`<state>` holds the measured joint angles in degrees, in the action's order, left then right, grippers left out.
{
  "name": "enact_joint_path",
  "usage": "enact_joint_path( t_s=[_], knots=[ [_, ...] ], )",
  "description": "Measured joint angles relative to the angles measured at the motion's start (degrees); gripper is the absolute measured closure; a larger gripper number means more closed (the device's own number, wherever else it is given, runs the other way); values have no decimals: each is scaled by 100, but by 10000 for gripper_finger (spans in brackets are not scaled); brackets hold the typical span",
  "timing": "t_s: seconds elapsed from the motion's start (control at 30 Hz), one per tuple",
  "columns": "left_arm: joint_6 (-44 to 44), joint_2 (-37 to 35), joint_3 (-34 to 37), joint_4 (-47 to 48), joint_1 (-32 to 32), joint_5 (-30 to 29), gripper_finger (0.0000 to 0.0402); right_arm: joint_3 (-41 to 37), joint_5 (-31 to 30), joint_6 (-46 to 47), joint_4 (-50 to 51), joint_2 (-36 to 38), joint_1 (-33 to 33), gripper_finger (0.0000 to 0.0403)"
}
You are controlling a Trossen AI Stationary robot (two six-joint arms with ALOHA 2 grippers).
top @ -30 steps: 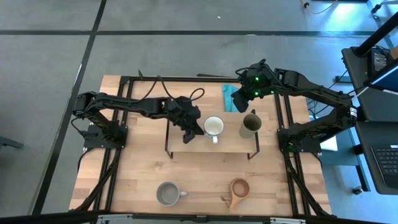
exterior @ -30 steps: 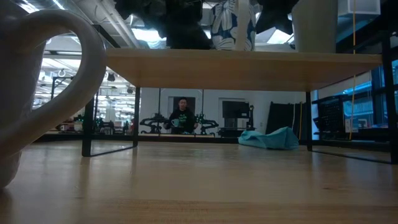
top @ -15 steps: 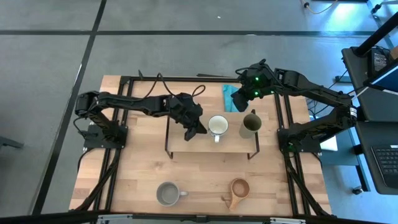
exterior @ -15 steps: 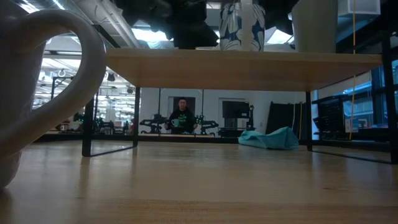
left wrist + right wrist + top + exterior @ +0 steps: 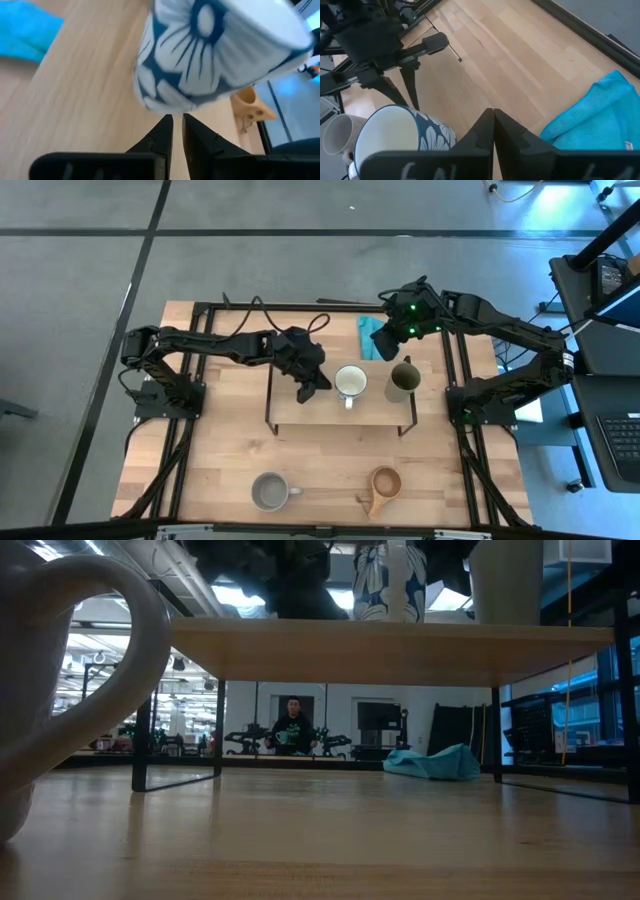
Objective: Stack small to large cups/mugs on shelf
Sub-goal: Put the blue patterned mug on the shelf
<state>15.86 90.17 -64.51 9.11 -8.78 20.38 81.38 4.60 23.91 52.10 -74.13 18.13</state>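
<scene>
The left gripper [image 5: 313, 389], fingers nearly together and holding nothing, hovers over the shelf [image 5: 300, 412] just beside the white cup [image 5: 347, 383], while the closed, empty right gripper [image 5: 388, 346] hovers near the olive-green cup [image 5: 401, 381] at the shelf's right end.

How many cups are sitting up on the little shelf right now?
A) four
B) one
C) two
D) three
C: the high view shows just the white flowered cup and the olive-green cup on the shelf, while the grey mug and the wooden cup wait on the table in front.
</scene>
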Motion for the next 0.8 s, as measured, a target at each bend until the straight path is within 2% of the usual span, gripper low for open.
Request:
enact_joint_path(
  t_s=[0.3, 0.8],
  knots=[
    [155, 143, 0, -698, -21, 364, 366, 0, -2, 4, 0, 0, 1, 391],
    [155, 219, 0, -911, -156, 757, 366, 0, -2, 6, 4, 0, 2, 391]
  ],
)
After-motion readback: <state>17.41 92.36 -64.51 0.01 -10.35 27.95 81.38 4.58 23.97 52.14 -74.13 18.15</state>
